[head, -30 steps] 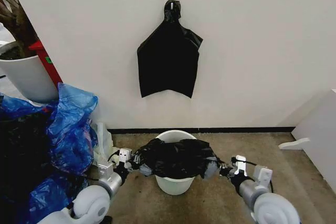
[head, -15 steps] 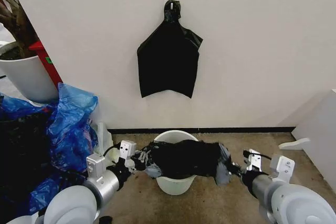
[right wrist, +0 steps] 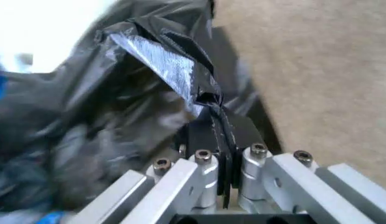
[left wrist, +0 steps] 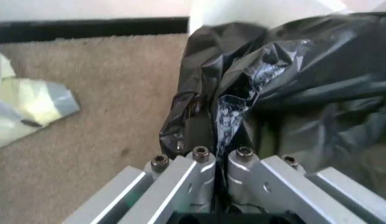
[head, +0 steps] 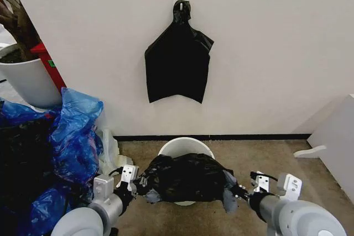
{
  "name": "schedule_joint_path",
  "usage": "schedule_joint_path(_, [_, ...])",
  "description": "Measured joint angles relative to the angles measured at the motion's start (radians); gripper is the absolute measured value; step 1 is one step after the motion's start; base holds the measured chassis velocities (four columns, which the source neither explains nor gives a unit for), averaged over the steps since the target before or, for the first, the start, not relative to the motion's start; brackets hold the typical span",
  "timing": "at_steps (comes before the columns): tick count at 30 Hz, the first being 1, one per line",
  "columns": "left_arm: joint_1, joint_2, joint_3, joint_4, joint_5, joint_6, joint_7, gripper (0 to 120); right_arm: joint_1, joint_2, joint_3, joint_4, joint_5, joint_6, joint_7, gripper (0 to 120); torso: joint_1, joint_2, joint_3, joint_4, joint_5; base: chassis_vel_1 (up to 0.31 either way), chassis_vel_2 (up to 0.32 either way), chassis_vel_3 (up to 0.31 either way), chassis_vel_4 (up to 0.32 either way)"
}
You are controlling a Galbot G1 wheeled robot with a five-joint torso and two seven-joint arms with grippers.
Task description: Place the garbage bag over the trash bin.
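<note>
The garbage bag (head: 185, 178) drapes over the trash bin's (head: 185, 147) near rim — stretched between the left gripper (head: 139, 187) and right gripper (head: 235, 192), each clenched on an edge.

L pincer (left wrist: 221, 156) clamped on garbage bag (left wrist: 286, 79) edge | carpet (left wrist: 99, 93) below

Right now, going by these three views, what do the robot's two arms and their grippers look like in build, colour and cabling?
Both arms have rounded, glossy light-grey shells tapering to dark wrists. A small white camera block sits atop each wrist, with thin black cables looping beside it. The left gripper and right gripper are dark at the tips. From the wrist cameras, each gripper base is angular silver-grey metal, fastened with a row of round-headed screws.
</note>
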Motion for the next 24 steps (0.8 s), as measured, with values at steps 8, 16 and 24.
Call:
schedule_joint_path(8, [-0.026, -0.106, 0.039, 0.166, 0.078, -0.029, 0.037, 0, 0.002, 0.046, -0.028, -0.084, -0.116, -0.029, -0.144, 0, 0.000, 0.000, 0.000, -0.0001, -0.0001, 0.000, 0.000, 0.000, 0.000])
schedule_joint_path(16, [-0.044, -0.153, 0.074, 0.220, 0.132, -0.044, 0.065, 0, -0.009, 0.072, -0.036, -0.191, -0.168, -0.041, -0.192, 0, 0.000, 0.000, 0.000, -0.0001, 0.0000, 0.000, 0.000, 0.000, 0.000])
schedule_joint_path(24, [-0.071, -0.188, 0.088, 0.318, 0.197, -0.085, 0.124, 0, -0.012, 0.099, -0.056, -0.289, -0.257, -0.017, -0.277, 0, 0.000, 0.000, 0.000, 0.0000, 0.0003, 0.000, 0.000, 0.000, 0.000])
